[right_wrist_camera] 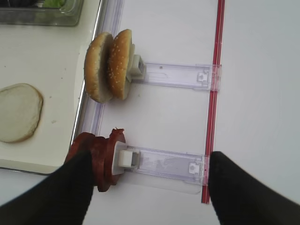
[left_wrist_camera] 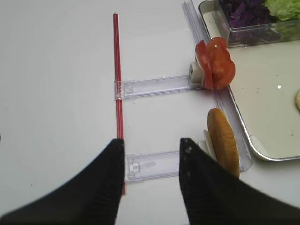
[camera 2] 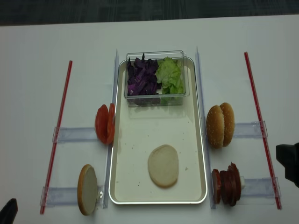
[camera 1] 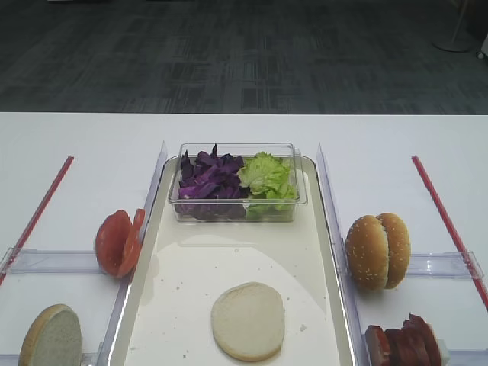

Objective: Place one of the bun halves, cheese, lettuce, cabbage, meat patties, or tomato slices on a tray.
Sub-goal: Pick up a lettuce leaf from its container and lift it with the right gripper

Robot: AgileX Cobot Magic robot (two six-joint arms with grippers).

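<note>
Both grippers, left (left_wrist_camera: 151, 180) and right (right_wrist_camera: 147, 187), hang with fingers spread (nothing held).

Glossy-rimmed tray (camera 1: 329, 252), clear plastic tub (camera 1: 297, 200), seemingly matt table (camera 1: 84, 145).

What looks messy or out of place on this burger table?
Nothing much. One pale bun half lies flat on the tray beside a few crumbs; the other ingredients stand in neat rows, and the tub sits square at the tray's far end.

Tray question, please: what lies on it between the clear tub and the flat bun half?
Only bare tray between tub and bun half, per the overhead realsense view.
</note>
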